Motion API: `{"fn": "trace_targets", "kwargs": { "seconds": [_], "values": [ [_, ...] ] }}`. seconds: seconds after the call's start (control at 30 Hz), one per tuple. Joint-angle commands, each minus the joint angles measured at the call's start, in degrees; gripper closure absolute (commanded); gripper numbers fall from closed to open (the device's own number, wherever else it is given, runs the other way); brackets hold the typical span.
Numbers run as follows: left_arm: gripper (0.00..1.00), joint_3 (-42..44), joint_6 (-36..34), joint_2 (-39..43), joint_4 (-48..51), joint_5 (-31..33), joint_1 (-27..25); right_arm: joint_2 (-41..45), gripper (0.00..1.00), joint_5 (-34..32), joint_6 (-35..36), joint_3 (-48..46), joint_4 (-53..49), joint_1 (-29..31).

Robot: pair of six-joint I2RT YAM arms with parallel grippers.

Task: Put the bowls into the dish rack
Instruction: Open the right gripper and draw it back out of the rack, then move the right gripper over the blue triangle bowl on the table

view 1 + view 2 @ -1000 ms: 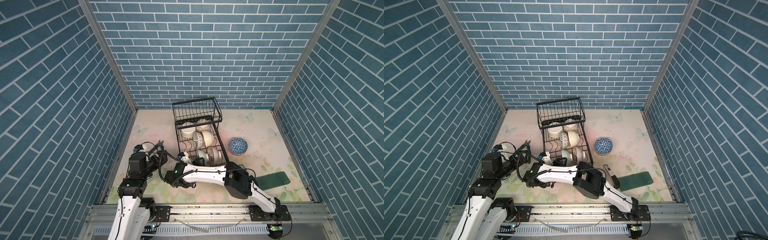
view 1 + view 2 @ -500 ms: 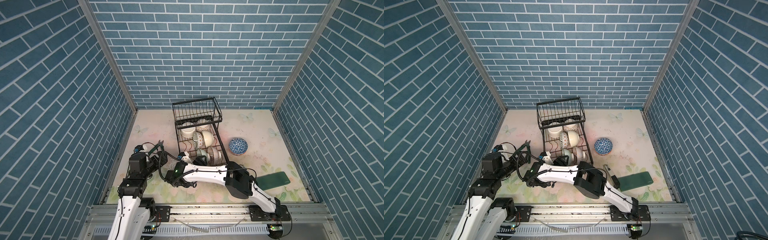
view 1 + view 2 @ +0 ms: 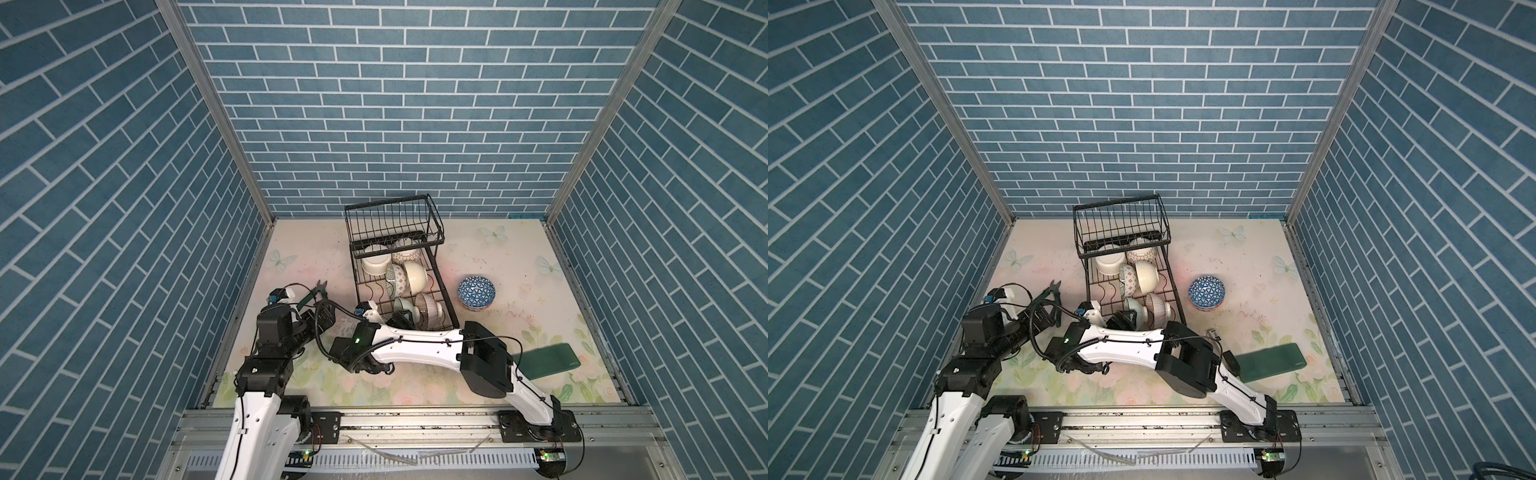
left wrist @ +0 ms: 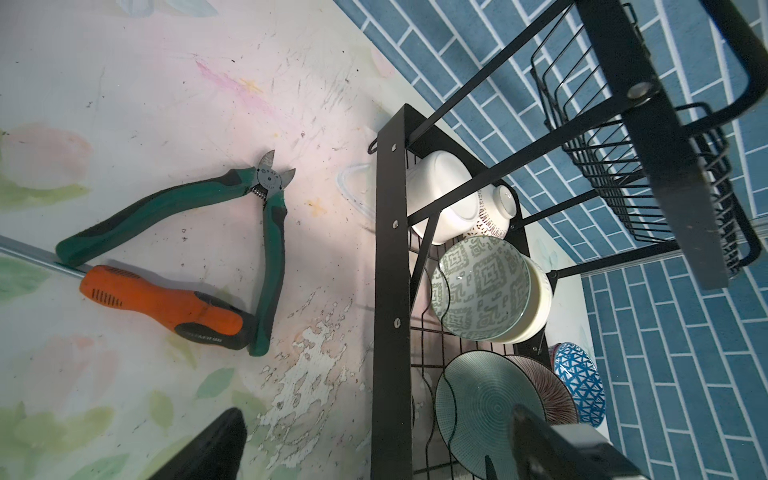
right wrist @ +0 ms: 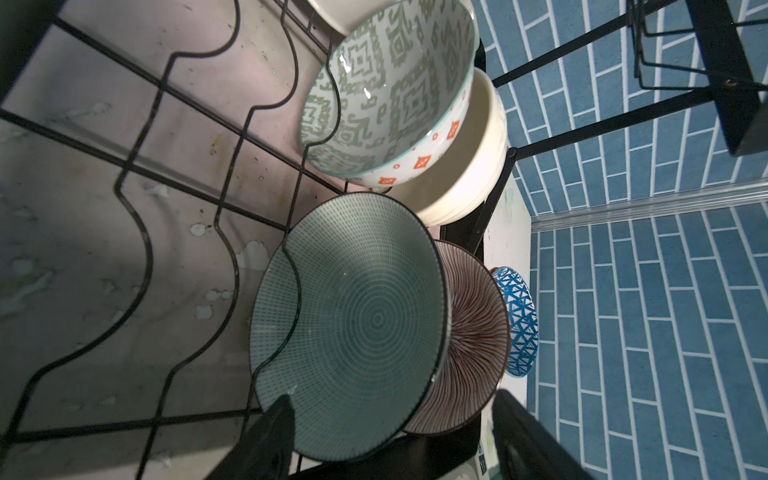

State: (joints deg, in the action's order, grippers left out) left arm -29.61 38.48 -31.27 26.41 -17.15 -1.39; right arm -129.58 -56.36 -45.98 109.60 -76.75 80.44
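At the near end of the dish rack's lower tray: right gripper, jaws apart, fingers either side of the pale green bowl's lower rim, no grip on it visible. That bowl stood on edge against a curved wire divider, backed by the brown-striped bowl.

Further along the tray: green-patterned bowl with orange marks, nested in the cream bowl. Under the raised basket: white bowl and brown-speckled bowl. Six racked.

Outside the rack, on the floral tabletop near its right side: blue triangle-patterned bowl, upright, not yet loaded.

Left gripper: spread wide, empty, hovering left of the rack near green side cutters and an orange-handled screwdriver.

Hazards, as judged:
- One right finger lay across the green bowl's inside. A slanted pull-back would likely hook the rim and roll the bowl off its divider or into the striped one.
- The right arm reached across the middle, close beside the left arm. A swing toward the blue bowl risked clipping the rack's corner or that arm.
- Glazed ceramic pinched at the rim could slip.
- The dark green phone-like slab lay near the right elbow and could be swept.
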Motion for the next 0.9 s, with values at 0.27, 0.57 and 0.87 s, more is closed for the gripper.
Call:
{"fn": "trace_targets", "kwargs": {
  "seconds": [0.27, 0.57, 0.87],
  "values": [
    [0.0, -5.65, -2.88, -1.34, 0.75, -5.33, 0.31, 10.59, 0.25, -0.14, 2.47, -5.5, 5.57, -1.84],
    [0.0, -5.2, -4.32, -1.89, 0.83, -5.91, 0.33, 16.93, 0.25, 3.45, 5.08, -10.71, 12.77, -5.52],
    [0.0, -6.47, -3.85, -3.34, 1.36, -2.69, 0.33, 19.78, 0.25, -1.18, 3.88, -12.72, 8.27, -8.52]
  ]
}}
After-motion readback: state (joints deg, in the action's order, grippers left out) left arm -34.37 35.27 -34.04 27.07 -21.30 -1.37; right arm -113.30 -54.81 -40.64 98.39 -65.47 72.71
